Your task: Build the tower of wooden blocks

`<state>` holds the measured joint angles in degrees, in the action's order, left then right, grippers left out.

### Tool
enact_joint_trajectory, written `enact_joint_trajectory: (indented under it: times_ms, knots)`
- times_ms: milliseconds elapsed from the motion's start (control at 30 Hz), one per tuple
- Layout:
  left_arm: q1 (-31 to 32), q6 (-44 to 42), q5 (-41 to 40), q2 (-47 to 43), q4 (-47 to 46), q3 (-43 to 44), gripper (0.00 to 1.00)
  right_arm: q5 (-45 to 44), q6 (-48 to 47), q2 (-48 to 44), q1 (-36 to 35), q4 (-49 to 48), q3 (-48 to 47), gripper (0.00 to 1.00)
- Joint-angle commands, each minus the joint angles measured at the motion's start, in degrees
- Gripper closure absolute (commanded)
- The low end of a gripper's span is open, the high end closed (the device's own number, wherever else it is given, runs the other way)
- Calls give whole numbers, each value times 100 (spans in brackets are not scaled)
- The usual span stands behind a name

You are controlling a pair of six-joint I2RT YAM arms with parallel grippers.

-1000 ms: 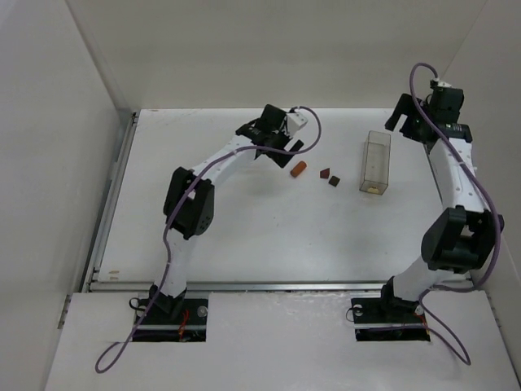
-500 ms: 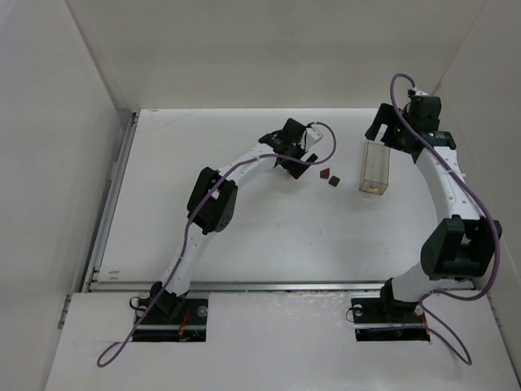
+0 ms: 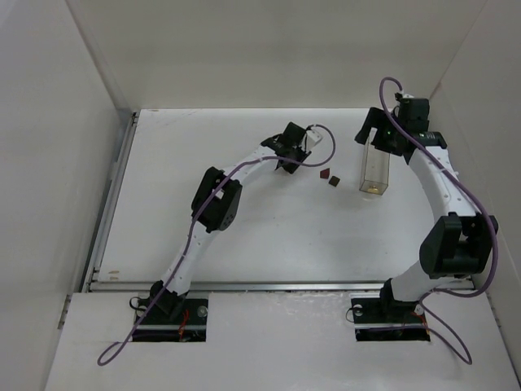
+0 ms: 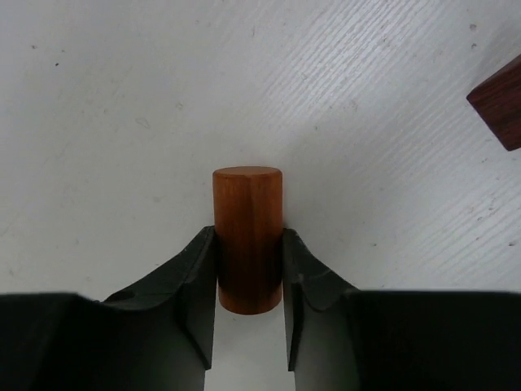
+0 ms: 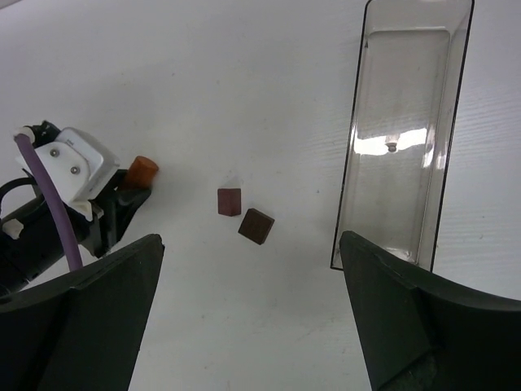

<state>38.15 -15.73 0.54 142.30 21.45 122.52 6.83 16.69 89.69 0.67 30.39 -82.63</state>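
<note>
Left fingers (image 4: 191, 285) pinched the orange-brown cylinder (image 4: 248, 232) between them, right fingers (image 5: 89, 318) spread wide and empty, clear container (image 5: 403, 138) beyond them.

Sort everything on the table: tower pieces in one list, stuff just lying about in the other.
For the tower:
orange-brown cylinder
reddish-brown block
dark brown block

Just lying about:
clear plastic container
</note>
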Motion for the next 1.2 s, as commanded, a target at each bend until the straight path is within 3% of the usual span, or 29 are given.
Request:
enact_joint_trajectory:
  times_ms: [0, 33, 67, 167, 300, 433, 567, 833, 1000, 1167]
  knots:
    - [8, -71, -53, 26, -62, 185, 85, -68, -16, -206, -32, -192, 19, 6]
    - [8, -71, -123, 26, -62, 132, 97, -68, -16, -206, -32, -192, 19, 6]
    - [8, -71, -254, 26, -10, 62, 100, 63, -77, -206, -32, -192, -33, 7]
    - [8, -141, -317, -210, 52, -192, 100, 405, -131, -101, -32, -192, -200, 7]
    - [8, -264, -388, -1185, -509, -1079, 100, 1624, -183, -39, -32, -130, -429, 5]
    - [8, -1106, 50, -2773, -826, -2028, 100, 2390, -43, -223, -32, -305, -491, 4]
    - [-106, -1898, 613, -3671, -827, -2443, 100, 3181, 89, -426, -32, -692, -385, 4]
    - [158, -2505, 1493, -4807, -1573, -3471, 100, 3641, 431, -918, -945, -1587, 466, 5]
    - [377, -2558, 1624, -4975, -1442, -3595, 100, 3791, 1142, -1279, -1112, -2625, 1038, 7]
    - [553, -2436, 1625, -4975, -1512, -3595, 100, 3703, 1196, -1129, -1332, -2696, 986, 10]
